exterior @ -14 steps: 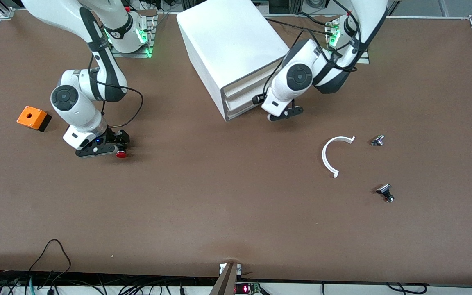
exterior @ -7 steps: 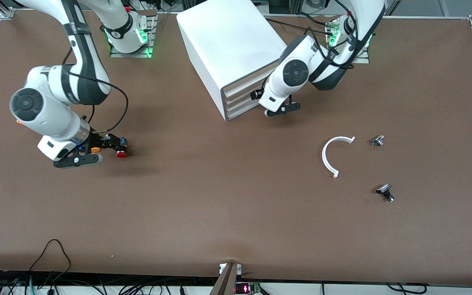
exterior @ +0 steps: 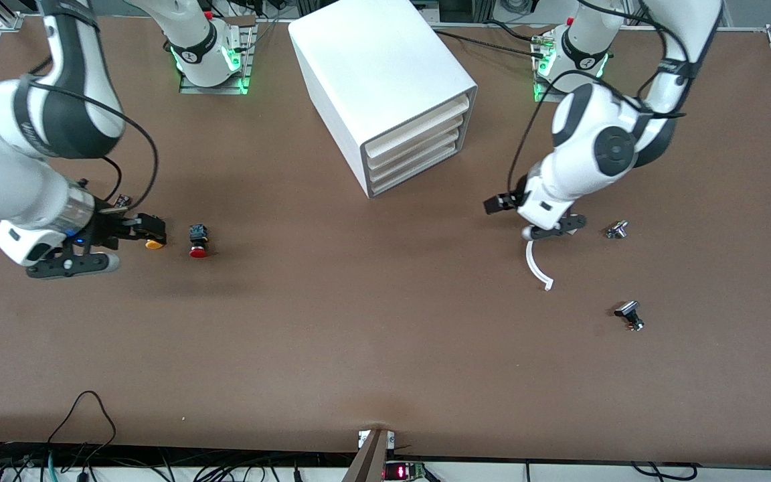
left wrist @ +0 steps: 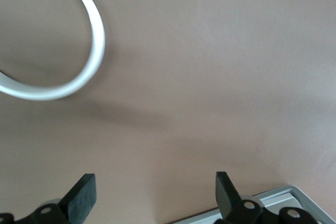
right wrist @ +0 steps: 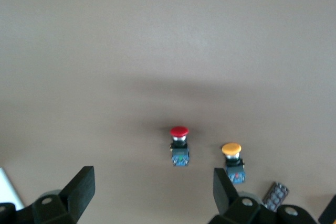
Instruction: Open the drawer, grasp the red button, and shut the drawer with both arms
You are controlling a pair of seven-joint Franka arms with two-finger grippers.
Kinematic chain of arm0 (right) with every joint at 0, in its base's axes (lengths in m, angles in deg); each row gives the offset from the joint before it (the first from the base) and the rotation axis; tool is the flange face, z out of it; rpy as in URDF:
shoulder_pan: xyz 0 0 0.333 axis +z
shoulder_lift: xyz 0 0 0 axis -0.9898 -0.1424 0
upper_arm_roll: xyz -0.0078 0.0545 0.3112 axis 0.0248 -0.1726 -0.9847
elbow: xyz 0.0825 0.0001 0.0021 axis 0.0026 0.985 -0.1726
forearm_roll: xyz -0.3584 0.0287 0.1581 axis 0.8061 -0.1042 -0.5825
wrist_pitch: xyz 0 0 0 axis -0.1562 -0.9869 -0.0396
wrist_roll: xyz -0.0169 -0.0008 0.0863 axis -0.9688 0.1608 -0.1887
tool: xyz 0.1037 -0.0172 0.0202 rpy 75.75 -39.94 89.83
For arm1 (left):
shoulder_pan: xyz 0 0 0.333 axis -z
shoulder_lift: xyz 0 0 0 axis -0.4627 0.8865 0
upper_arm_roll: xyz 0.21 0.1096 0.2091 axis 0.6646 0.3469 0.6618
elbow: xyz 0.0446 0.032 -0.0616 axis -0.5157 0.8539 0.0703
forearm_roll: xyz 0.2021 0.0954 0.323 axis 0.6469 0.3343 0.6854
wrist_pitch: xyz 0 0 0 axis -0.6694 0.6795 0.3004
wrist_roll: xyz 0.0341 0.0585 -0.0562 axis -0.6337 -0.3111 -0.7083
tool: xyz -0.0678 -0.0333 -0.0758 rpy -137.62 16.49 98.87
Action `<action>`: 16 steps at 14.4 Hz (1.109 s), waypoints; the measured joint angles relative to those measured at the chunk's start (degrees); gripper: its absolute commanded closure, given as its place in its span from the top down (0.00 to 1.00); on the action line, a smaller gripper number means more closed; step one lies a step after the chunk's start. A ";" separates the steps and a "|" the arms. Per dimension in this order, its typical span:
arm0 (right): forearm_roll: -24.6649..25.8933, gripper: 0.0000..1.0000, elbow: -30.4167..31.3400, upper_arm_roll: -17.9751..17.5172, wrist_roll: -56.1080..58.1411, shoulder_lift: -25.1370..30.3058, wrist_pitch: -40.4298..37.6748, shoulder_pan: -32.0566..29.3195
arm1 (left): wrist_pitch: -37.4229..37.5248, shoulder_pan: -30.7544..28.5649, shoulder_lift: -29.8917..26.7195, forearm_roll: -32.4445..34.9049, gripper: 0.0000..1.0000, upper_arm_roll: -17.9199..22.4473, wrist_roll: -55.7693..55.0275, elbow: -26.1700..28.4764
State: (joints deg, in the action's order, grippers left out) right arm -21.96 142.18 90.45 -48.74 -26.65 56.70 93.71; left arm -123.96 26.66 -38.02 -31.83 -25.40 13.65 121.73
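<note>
The red button [exterior: 198, 244] lies on the table, apart from both grippers; it also shows in the right wrist view [right wrist: 179, 132]. My right gripper [exterior: 132, 246] [right wrist: 152, 182] is open and empty, up over the table beside the orange-yellow button [exterior: 153, 244] [right wrist: 231, 150]. The white cabinet [exterior: 372, 60] stands near the robots' bases; its stacked drawers [exterior: 419, 142] all sit flush. My left gripper [exterior: 509, 219] [left wrist: 153, 186] is open and empty, over the table by one end of a white curved strip [exterior: 537, 265] [left wrist: 89, 51].
Two small metal parts [exterior: 617, 229] [exterior: 629, 314] lie toward the left arm's end, nearer the front camera than the cabinet. A small dark chip [exterior: 122, 199] [right wrist: 275, 196] lies by the right gripper. The orange box is hidden by the right arm.
My right gripper rose from beside the red button and drew back toward the right arm's end. My left gripper left the cabinet's drawer fronts and swung over to the curved strip.
</note>
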 measured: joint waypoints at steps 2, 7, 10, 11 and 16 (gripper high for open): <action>0.01 1.00 -3.47 -2.25 -0.48 0.37 -5.03 -4.45 | 4.54 -1.94 -2.27 0.01 1.00 2.98 8.00 -1.93; 0.64 1.00 -7.90 -0.58 -0.48 2.96 -16.35 -8.64 | 18.78 -5.47 -6.61 9.79 1.00 7.46 20.39 -12.34; 4.59 1.00 -8.36 -0.55 -0.49 2.93 -17.09 -8.55 | 25.93 -6.22 -8.85 10.45 1.00 8.30 21.30 -16.65; 5.46 1.00 -8.36 -0.73 -0.59 2.92 -17.10 -8.47 | 26.60 -6.43 -9.21 10.46 1.00 8.34 21.40 -17.48; 6.47 1.00 -8.36 -0.89 -1.15 2.89 -17.04 -8.13 | 27.08 -7.63 -9.58 10.48 1.00 8.56 21.41 -18.10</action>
